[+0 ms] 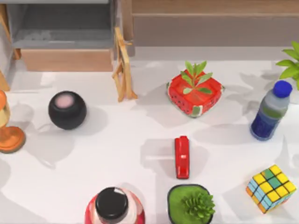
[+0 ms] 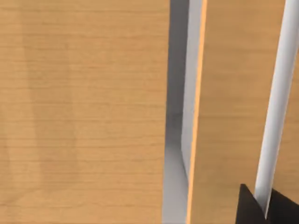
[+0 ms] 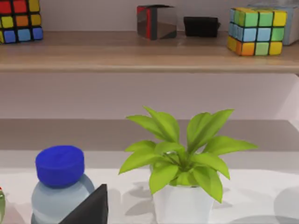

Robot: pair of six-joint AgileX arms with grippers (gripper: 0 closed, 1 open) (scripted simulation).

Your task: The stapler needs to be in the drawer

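Though glossy, narrow red stapler (image 1: 181, 157)

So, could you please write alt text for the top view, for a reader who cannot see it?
A small red stapler lies on a white table, while the open drawer sits at the upper left. Around it stand a watermelon-patterned planter, a black round speaker, a blue-capped bottle, a Rubik's cube and a green potted succulent.

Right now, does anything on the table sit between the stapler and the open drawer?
Nothing lies squarely on the line. The stapler is mid-table, the drawer at the top view's upper left. A wooden stand beside the drawer's right corner crowds it.
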